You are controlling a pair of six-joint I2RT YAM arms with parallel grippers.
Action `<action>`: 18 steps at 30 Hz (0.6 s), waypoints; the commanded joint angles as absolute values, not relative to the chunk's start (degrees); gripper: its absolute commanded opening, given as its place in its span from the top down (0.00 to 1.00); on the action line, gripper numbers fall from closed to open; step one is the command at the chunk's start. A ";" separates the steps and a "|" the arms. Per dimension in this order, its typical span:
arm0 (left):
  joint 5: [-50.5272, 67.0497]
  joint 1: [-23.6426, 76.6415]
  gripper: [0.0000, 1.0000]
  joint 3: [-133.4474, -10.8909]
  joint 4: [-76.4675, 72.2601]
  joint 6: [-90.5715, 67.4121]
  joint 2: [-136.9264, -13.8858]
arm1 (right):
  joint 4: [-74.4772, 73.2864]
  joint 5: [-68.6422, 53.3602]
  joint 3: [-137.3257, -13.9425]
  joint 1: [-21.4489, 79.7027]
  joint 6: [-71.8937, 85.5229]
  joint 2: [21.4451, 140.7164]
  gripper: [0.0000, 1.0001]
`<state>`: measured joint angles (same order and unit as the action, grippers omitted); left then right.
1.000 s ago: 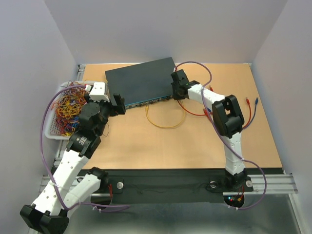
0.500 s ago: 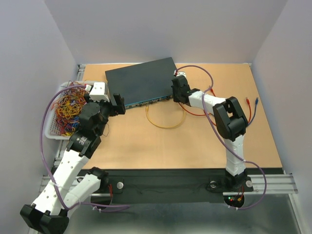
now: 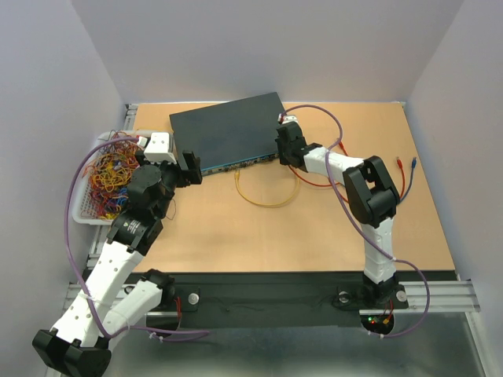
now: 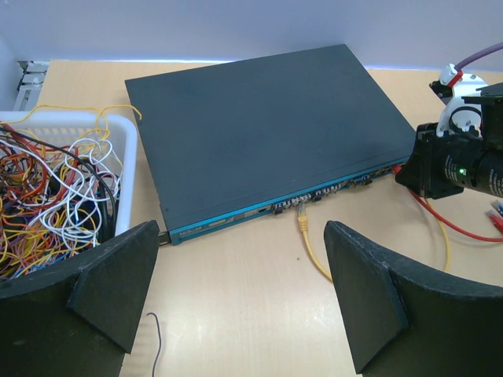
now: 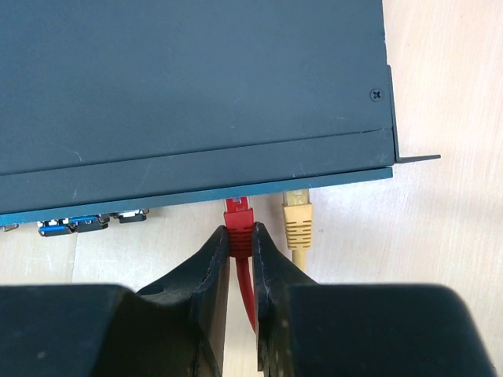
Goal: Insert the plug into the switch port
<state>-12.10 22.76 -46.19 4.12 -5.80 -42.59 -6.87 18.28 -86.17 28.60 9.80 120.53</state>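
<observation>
Right gripper (image 5: 240, 243) clamped on red plug (image 5: 238, 216) at switch (image 5: 189, 78) port row (1 yellow plug (image 5: 298, 220) alongside), left gripper (image 4: 240, 239) spread wide.

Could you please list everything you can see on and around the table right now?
switch: one, dark blue-grey, back centre of table.
basket: one, white, left edge, filled with tangled multicoloured cables.
yellow cable: one, looped before the switch, plug at its front face.
red cable: one, plug at the switch front, pinched by right gripper.
loose cable ends: two, red and blue, far right.
table: one, tan wood.
left gripper: one, black, open, facing the switch.
right gripper: one, black, shut on red cable.
</observation>
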 commanded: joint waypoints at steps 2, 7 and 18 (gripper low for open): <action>-12.74 22.59 0.03 -45.79 1.76 -5.01 -42.19 | 27.94 29.97 -87.54 25.58 7.91 115.93 1.00; -12.92 22.59 0.03 -45.88 1.85 -5.18 -42.28 | 28.74 31.20 -91.57 25.05 7.65 117.07 1.00; -13.27 22.59 0.03 -45.70 1.76 -5.19 -42.72 | 26.02 29.97 -98.77 22.68 7.57 119.17 1.00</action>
<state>-12.45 22.76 -46.19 4.12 -5.80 -42.98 -6.02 19.64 -86.11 28.91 9.26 120.64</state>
